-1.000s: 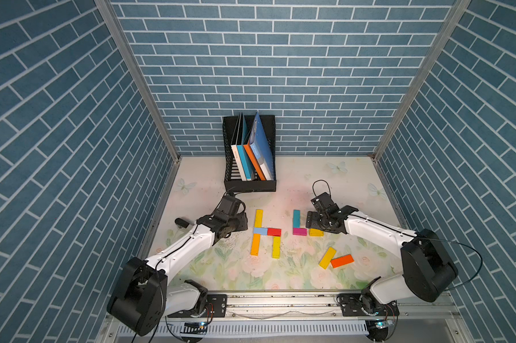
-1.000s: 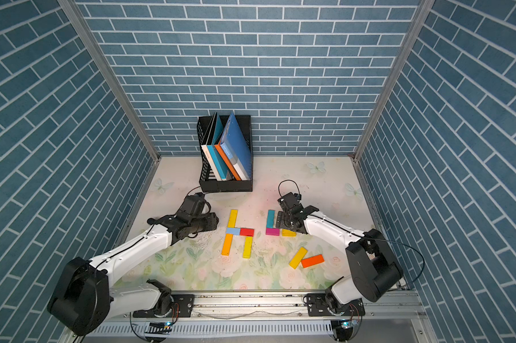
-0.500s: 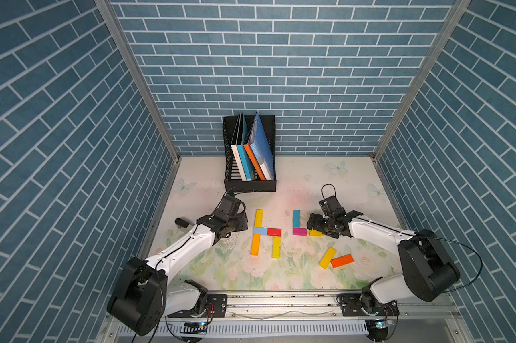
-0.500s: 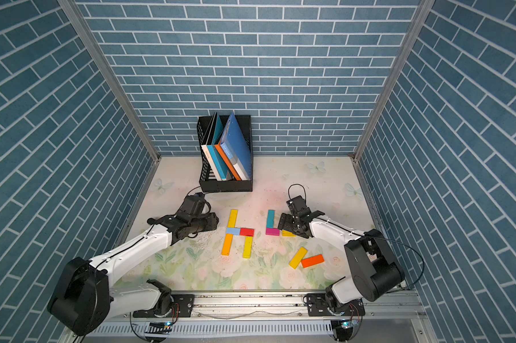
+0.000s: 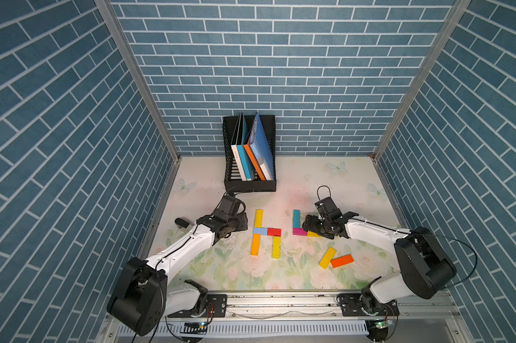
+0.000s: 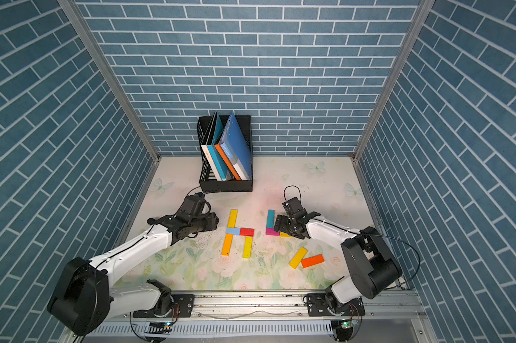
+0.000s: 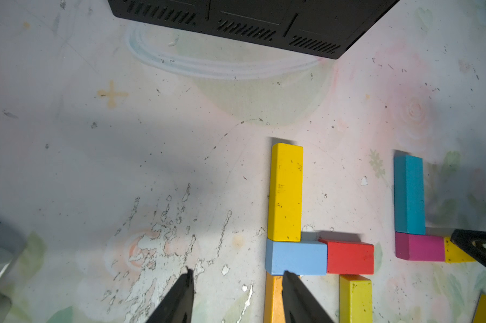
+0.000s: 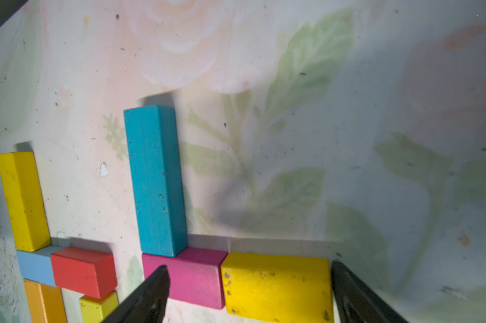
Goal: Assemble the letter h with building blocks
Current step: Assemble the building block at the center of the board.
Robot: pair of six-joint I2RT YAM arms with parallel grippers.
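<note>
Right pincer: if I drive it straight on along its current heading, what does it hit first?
Most likely the short yellow block, which lies inside the wide-open right pincer, with the magenta block touching its end. How high the pincer stands above them is unclear.

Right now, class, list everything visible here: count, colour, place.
letter h: one, yellow, light blue, red, orange, table centre
teal block: one, teal, right of h
magenta block: one, magenta, at teal's near end
short yellow block: one, yellow, beside magenta
loose blocks: two, yellow, orange-red, near right
file rack: one, black, back centre
books: several, blue, orange, white, in rack
table: one, floral, underneath
left gripper: one, black, open, left of h
right gripper: one, black, open, over magenta and yellow
</note>
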